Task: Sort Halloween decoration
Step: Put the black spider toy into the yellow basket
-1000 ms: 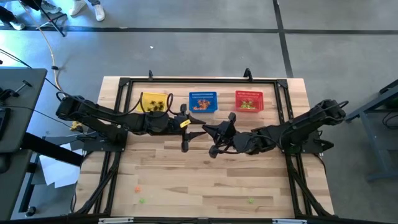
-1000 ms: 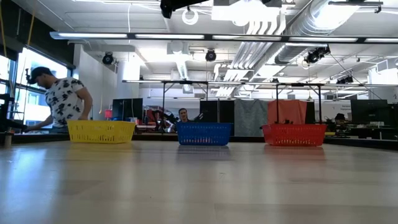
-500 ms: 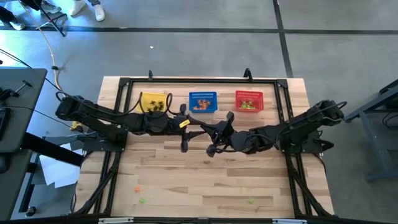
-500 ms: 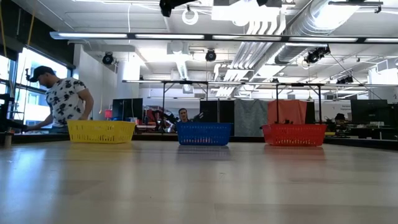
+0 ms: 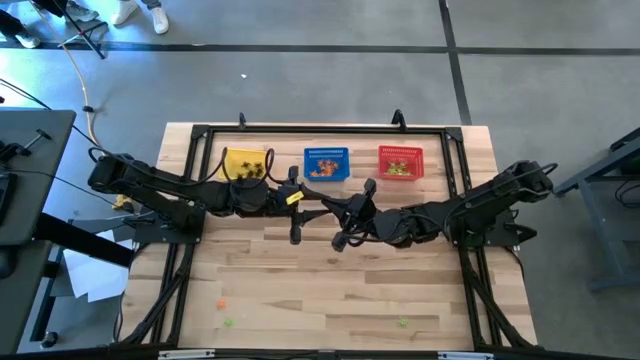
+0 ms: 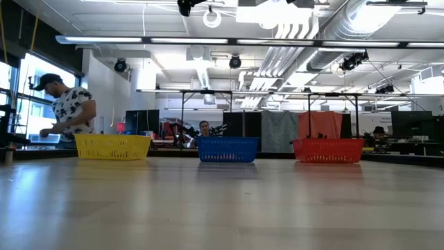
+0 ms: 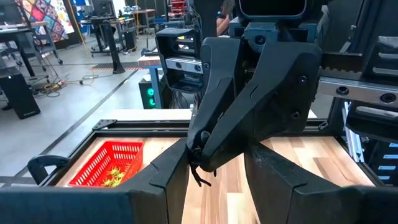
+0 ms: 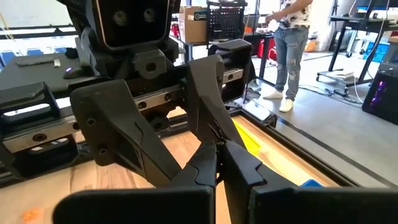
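Both arms meet high above the middle of the table. My right gripper reaches in level from the right. It is shut on a tiny black spider-like decoration, whose thin legs stick out below the fingertips. My left gripper faces it from the left, open, with one finger on each side of the right gripper's fingertips. In the high view the two grippers meet near the left gripper and the right gripper. Three loose decorations lie on the table near its front edge: an orange one and two green ones. My right gripper pinches the black decoration's body between the free ends of its two fingers. The fingers come level from the table's right. The decoration is lifted clear, high above the table, with its legs hanging below the tips. My left gripper's fingers stand close beside that hold; I cannot tell whether they touch it.
A yellow basket, a blue basket and a red basket stand in a row along the far edge, each with small pieces inside. A black frame runs round the table. People stand in the room beyond.
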Robot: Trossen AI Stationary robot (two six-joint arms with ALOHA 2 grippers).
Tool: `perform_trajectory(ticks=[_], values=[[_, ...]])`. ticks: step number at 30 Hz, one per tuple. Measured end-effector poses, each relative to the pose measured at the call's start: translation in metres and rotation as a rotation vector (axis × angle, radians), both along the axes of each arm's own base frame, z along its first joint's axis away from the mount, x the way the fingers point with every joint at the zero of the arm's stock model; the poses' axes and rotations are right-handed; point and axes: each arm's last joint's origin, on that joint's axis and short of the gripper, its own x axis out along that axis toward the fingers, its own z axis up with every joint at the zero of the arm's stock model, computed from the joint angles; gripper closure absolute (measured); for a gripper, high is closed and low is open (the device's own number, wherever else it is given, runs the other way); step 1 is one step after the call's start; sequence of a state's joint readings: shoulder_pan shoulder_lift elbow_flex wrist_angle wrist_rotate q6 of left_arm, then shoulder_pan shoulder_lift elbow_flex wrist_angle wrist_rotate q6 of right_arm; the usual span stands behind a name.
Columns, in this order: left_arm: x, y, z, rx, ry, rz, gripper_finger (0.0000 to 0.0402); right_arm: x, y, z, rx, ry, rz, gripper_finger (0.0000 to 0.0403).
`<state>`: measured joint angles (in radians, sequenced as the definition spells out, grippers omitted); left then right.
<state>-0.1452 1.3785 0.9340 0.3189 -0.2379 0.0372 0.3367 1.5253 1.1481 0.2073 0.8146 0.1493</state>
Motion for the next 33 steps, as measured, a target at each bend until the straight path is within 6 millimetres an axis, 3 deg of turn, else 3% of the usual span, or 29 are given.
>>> perform_trajectory(ticks=[12,16,19,33], values=[[0.000,-0.001,-0.001,0.000,0.008,-0.009,0.0268,0.001,0.001,0.005,0.006,-0.043,0.055,0.0402],[0.002,0.001,-0.012,0.012,0.077,0.009,0.0268,0.002,0.004,0.015,0.025,-0.110,0.149,0.0402],[0.003,0.001,-0.005,0.006,0.030,0.016,0.0268,0.003,0.006,0.013,0.024,-0.105,0.203,0.0402],[0.004,0.000,-0.010,0.010,0.048,0.019,0.0268,0.002,0.001,0.002,0.004,-0.003,0.085,0.0402]])
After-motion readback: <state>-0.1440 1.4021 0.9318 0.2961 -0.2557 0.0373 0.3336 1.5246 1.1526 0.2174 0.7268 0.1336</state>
